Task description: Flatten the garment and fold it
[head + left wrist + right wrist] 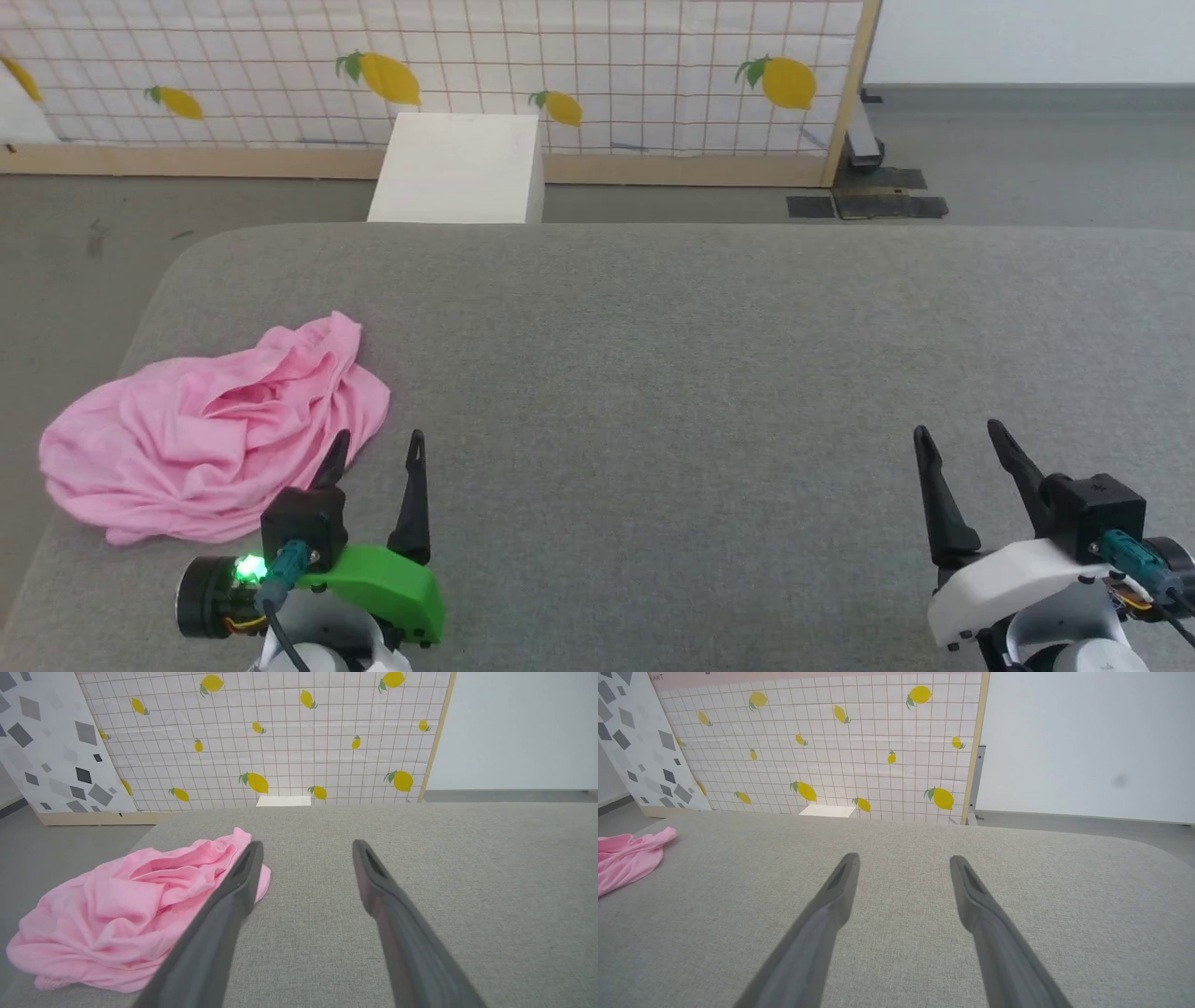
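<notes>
Pink and badly rumpled, the garment (210, 439) lies heaped at the left edge of the grey tabletop (653, 355), its left edge seeming to lap over the side. You have the left end effector (378, 441) just beside the garment's near right edge, fingers spread and holding nothing (one fingertip overlaps the cloth in the head view; I cannot tell whether it touches). The right end effector (957, 431) sits well apart from the garment, far to its right, also spread and empty above bare tabletop. Beyond the garment, past the tabletop's far edge, a white box (459, 168) stands before a lemon-print screen (607, 56).
</notes>
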Motion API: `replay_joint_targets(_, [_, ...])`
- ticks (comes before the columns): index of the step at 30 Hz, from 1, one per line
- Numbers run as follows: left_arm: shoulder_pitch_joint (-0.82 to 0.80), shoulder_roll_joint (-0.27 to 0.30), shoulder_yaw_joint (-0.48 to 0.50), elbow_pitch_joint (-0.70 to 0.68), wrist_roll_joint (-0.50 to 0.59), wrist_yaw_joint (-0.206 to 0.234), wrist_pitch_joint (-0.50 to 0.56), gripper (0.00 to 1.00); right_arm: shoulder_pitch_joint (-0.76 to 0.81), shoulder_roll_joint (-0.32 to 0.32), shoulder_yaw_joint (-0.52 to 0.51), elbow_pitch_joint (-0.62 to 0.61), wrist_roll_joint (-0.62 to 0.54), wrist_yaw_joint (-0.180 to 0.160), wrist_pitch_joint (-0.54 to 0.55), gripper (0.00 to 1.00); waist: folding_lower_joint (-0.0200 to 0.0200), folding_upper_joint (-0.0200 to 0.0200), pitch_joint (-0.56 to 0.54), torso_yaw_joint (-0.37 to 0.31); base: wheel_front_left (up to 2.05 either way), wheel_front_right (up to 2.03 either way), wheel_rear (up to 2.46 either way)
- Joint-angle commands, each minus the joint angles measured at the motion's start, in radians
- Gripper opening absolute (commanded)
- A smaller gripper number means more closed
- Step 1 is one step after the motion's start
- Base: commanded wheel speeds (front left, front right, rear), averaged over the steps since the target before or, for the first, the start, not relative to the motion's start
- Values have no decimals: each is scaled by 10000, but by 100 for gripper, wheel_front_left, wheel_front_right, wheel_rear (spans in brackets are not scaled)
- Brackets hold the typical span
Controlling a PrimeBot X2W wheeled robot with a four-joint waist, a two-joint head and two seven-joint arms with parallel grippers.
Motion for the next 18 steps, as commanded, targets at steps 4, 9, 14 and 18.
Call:
replay_joint_targets(4, [-229, -20, 32, 150, -142, -27, -170, 100, -150, 14, 39, -182, -112, -7, -54, 100, 0, 31, -19, 449, 0, 0, 0])
replay_joint_targets(9, [-244, -10, 168, 242, -177, -19, -270, 100, -112, 15, 184, -406, -228, -8, 42, 100, 0, 33, -9, 892, 0, 0, 0])
replay_joint_targets(14, [-254, 8, 353, 308, -226, -12, -375, 100, -92, 17, 348, -606, -374, -9, 135, 100, 0, 36, 12, 1411, 0, 0, 0])
replay_joint_targets(18, [-248, 10, 484, 363, -283, -31, -457, 100, -81, 18, 419, -708, -478, -9, 182, 100, 0, 38, 23, 1874, 0, 0, 0])
